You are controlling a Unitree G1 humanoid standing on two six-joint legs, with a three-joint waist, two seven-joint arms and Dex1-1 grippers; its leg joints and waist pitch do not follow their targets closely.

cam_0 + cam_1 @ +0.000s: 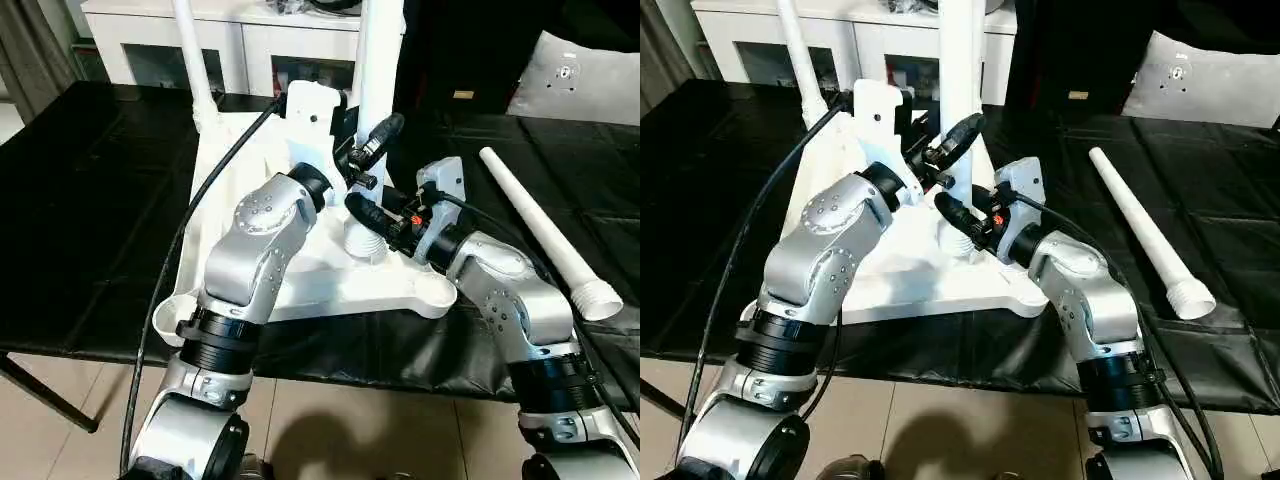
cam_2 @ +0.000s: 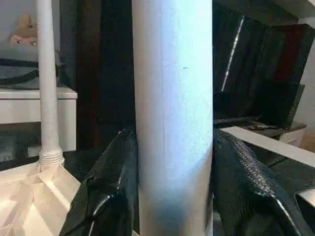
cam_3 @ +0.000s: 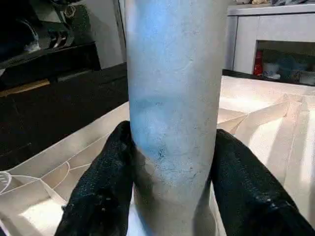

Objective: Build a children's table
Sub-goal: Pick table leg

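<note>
The children's table top (image 1: 300,280) lies upside down on the black work table, ribbed underside up. One white leg (image 1: 192,60) stands in its far left corner socket. A second leg (image 1: 380,70) stands upright near the front right, its threaded base (image 1: 366,245) down at the top. My left gripper (image 1: 372,155) is shut on this leg partway up, with a black finger (image 2: 110,191) pressed on each side. My right gripper (image 1: 372,225) is shut on the same leg lower down, just above the base, fingers (image 3: 101,187) against it. A third leg (image 1: 545,230) lies loose on the right.
A white cabinet (image 1: 250,40) with glass doors stands behind the work table. A grey panel (image 1: 580,70) lies at the back right. A black cable (image 1: 190,220) runs along my left arm. The black table's front edge (image 1: 100,355) is close to my body.
</note>
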